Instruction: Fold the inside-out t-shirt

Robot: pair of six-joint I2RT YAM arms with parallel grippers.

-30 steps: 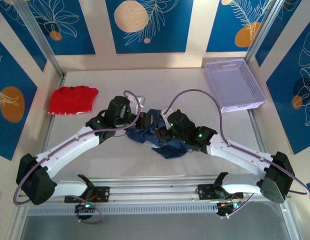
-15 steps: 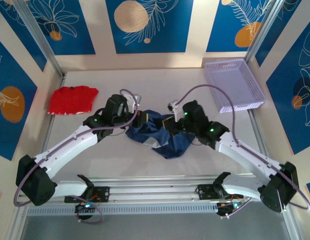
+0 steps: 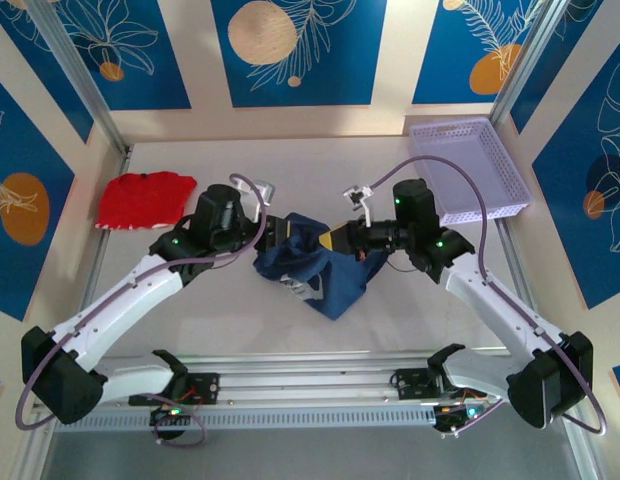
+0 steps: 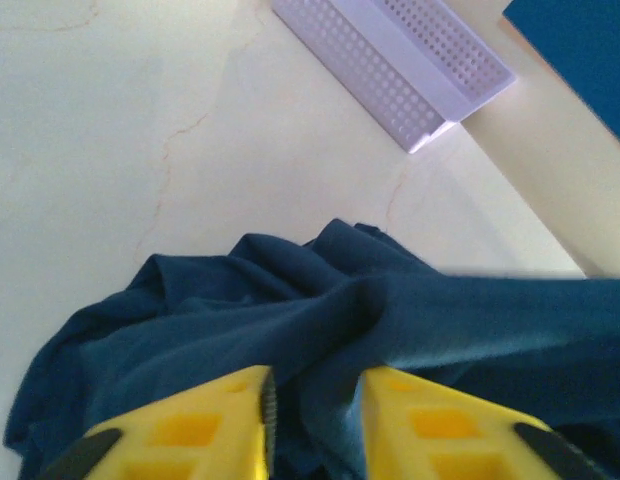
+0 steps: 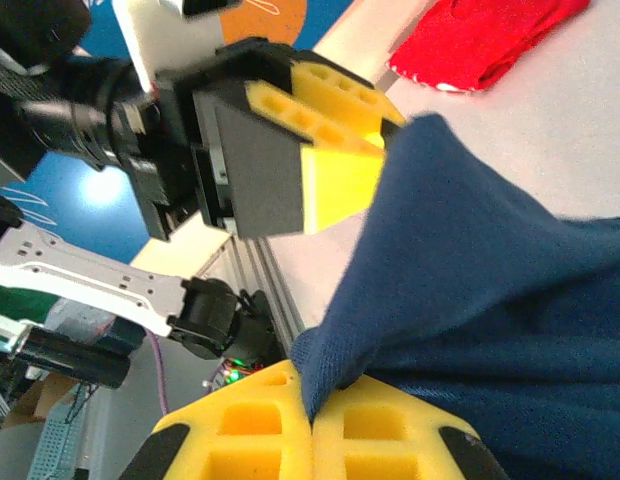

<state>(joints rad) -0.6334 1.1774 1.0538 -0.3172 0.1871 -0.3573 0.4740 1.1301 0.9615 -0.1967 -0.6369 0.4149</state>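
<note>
My right pincer [image 5: 312, 405] is pressed together on an edge of the inside-out t-shirt [image 3: 325, 272], bunched mid-desk [image 3: 290, 170], probably to draw it open. My left pincer [image 4: 315, 405] stands partly spread around a fold.

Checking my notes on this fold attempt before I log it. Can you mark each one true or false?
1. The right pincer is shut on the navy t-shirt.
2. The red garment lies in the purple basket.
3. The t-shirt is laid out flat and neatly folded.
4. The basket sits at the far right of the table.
1. True. The right pincer is closed, with a fold of the navy t-shirt pinched between its fingers.
2. False. The red garment lies on the table at the far left, well apart from the purple basket.
3. False. The navy t-shirt is bunched and crumpled at mid-table.
4. True.
</note>
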